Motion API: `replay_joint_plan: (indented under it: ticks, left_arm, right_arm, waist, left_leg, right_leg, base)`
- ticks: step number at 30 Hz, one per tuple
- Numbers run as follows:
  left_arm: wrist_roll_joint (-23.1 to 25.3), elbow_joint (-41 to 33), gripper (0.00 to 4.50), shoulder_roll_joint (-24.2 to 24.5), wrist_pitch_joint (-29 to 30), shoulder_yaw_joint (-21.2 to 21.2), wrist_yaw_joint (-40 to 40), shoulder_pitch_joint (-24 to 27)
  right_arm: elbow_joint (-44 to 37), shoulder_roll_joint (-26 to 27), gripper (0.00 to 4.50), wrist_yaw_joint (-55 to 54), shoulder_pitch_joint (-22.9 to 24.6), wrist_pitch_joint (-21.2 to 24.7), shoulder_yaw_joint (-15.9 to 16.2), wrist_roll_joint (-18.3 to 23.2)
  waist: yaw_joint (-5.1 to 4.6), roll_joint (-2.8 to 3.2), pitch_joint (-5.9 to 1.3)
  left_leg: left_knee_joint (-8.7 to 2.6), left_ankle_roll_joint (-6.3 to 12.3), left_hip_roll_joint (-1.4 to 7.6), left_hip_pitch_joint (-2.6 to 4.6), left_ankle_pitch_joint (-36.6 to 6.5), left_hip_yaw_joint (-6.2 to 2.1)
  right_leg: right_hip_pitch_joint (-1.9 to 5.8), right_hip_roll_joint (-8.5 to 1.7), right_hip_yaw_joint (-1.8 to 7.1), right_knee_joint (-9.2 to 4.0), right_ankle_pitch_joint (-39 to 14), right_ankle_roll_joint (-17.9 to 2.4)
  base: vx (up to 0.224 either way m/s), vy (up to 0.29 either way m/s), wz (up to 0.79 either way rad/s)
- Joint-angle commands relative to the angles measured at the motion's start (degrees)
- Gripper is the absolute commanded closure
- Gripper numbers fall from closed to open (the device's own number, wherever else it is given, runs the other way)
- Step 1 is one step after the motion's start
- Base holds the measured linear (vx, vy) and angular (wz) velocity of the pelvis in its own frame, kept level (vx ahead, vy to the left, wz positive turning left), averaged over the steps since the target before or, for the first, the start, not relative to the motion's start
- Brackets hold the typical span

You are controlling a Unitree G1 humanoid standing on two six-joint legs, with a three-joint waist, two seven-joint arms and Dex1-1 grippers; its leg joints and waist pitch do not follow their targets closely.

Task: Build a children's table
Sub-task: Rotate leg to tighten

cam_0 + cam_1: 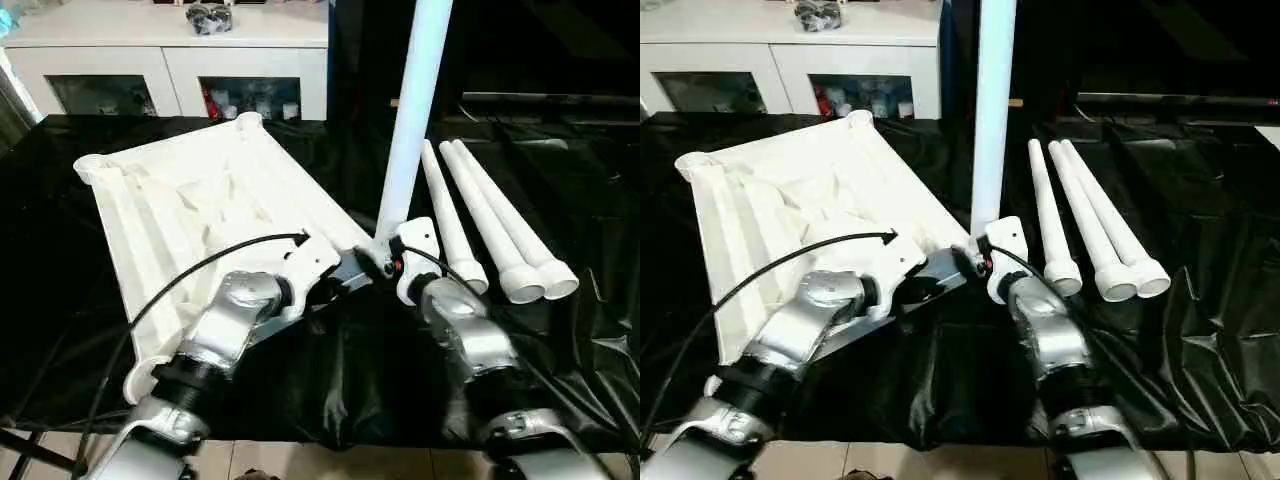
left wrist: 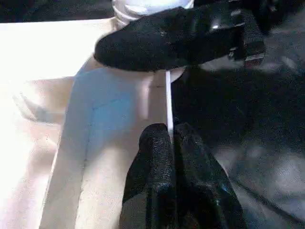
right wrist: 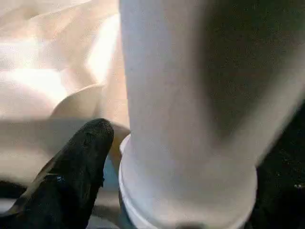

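Tabletop (image 1: 190, 215) white, ribbed underside up, leg (image 1: 412, 110) upright at corner

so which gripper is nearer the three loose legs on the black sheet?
Right. The right gripper holds the upright leg at the tabletop's corner, beside the three loose legs. The left gripper pinches the tabletop's rim, farther away.

No readable text anywhere

No letters, numbers, brand marks or signs can be made out on the white plastic rectangular table top (image 1: 190, 215), the long white tapered tube legs (image 1: 490, 225), the black sheet over the worktop (image 1: 1200, 300) or the white cabinet (image 1: 165, 50) behind it.
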Motion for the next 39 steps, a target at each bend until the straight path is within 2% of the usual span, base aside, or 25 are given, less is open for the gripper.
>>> replay_joint_plan:
  ticks: [1,5,8,10,13,19,26,29,32,34,35,39]
  left_arm:
    - [-4.00,-2.47,4.50,-0.88,-3.91,-3.09,-5.81,0.24]
    - [-4.96,-2.70,4.50,1.59,-4.91,-3.14,-10.16,0.36]
    - [-5.44,-3.08,4.50,2.91,-5.26,-3.28,-12.59,0.58]
    - [-5.64,-3.20,4.50,3.66,-5.45,-3.27,-14.10,0.70]
    - [-5.90,-3.25,4.50,5.09,-5.58,-3.65,-16.84,0.80]
    - [-6.37,-3.35,4.50,6.76,-5.57,-4.49,-19.87,0.98]
    - [-6.14,-3.04,4.50,6.72,-5.97,-4.44,-20.34,1.07]
    - [-5.55,-2.21,4.50,5.29,-6.25,-3.85,-17.28,0.94]
    - [-4.87,-1.00,4.50,3.28,-5.76,-2.87,-13.27,0.16]
    - [-3.56,0.84,4.50,0.67,-4.78,-1.76,-7.61,-1.09]
    - [-3.05,1.46,4.50,-0.30,-4.23,-1.38,-5.40,-1.56]
    - [-1.45,2.92,4.50,-4.47,-1.71,-0.31,3.18,-2.98]
  right_arm:
    - [-2.41,0.28,0.68,7.82,0.72,0.38,5.29,0.88]
    - [-5.40,-3.66,0.68,15.98,2.13,0.14,6.30,1.63]
    - [-8.68,-6.01,0.68,20.99,3.45,1.16,7.15,3.09]
    - [-11.09,-7.74,0.68,24.84,4.38,2.17,7.78,4.38]
    - [-15.75,-10.90,0.68,31.18,6.16,5.09,9.15,6.94]
    - [-19.34,-12.88,1.09,35.99,7.73,8.41,11.10,7.30]
    - [-20.69,-12.65,1.65,35.66,8.47,9.74,11.84,6.94]
    - [-18.63,-10.30,1.74,30.62,8.56,8.74,10.79,5.06]
    - [-15.05,-7.55,1.75,23.23,7.65,7.39,8.78,3.31]
    - [-9.62,-3.99,1.75,12.07,5.82,5.92,5.93,1.04]
    - [-7.93,-2.75,1.76,8.33,5.18,5.96,4.91,0.58]
    - [-2.40,1.58,1.76,-4.90,3.08,4.69,1.85,-1.20]
  waist:
    - [0.18,-0.72,-3.34]
    - [0.36,-0.60,-3.46]
    - [0.75,-0.67,-3.30]
    - [1.40,-0.64,-3.31]
    - [1.79,-0.57,-3.23]
    - [2.32,-0.62,-3.16]
    - [2.50,-0.57,-3.33]
    - [2.40,-0.75,-3.21]
    - [2.03,-0.75,-2.93]
    - [1.41,-0.75,-2.77]
    - [0.79,-0.85,-2.72]
    - [0.02,-0.67,-2.71]
  left_leg:
    - [-4.37,2.82,5.39,1.06,-13.99,-2.77]
    - [-4.27,3.76,5.51,1.08,-12.32,-2.68]
    - [-4.30,3.83,5.51,1.11,-13.05,-2.64]
    - [-4.30,3.70,5.71,1.44,-13.46,-2.56]
    - [-4.47,3.40,5.89,1.55,-14.02,-2.55]
    - [-4.52,2.08,5.79,1.57,-15.10,-2.63]
    - [-4.50,1.89,5.77,1.47,-13.87,-2.69]
    - [-4.53,1.76,5.72,1.45,-14.30,-2.68]
    - [-4.57,0.47,5.57,1.74,-16.81,-2.81]
    - [-4.79,-1.22,5.56,1.88,-18.71,-3.07]
    - [-4.85,-2.08,5.34,1.87,-20.64,-3.33]
    - [-4.75,-2.37,5.26,2.27,-23.39,-3.41]
  right_leg:
    - [1.75,-5.88,3.54,-4.54,-14.97,-11.96]
    - [1.91,-5.76,3.46,-4.06,-11.18,-13.38]
    - [1.97,-5.78,3.43,-4.21,-12.86,-13.39]
    - [1.88,-5.71,3.50,-4.31,-13.94,-12.71]
    - [1.74,-5.61,3.45,-4.30,-14.49,-12.70]
    - [1.55,-5.93,3.56,-4.54,-17.69,-12.08]
    - [1.62,-5.94,3.49,-4.28,-15.76,-12.20]
    - [1.56,-5.99,3.49,-4.38,-16.19,-12.30]
    - [1.25,-6.20,3.54,-5.07,-21.68,-11.31]
    - [0.89,-6.08,3.43,-5.20,-24.62,-10.68]
    - [1.00,-6.05,3.21,-5.33,-26.83,-10.03]
    - [0.43,-6.21,3.36,-6.14,-29.70,-8.20]
  base:
    - [0.000,0.000,0.00]
    - [0.000,0.000,0.00]
    - [0.000,0.000,0.00]
    - [0.000,0.000,0.00]
    - [0.000,0.000,0.00]
    - [0.000,0.000,0.00]
    - [0.000,0.000,0.00]
    - [0.000,0.000,0.00]
    - [0.000,0.000,0.00]
    - [0.000,0.000,0.00]
    - [0.000,0.000,0.00]
    - [0.000,0.000,0.00]
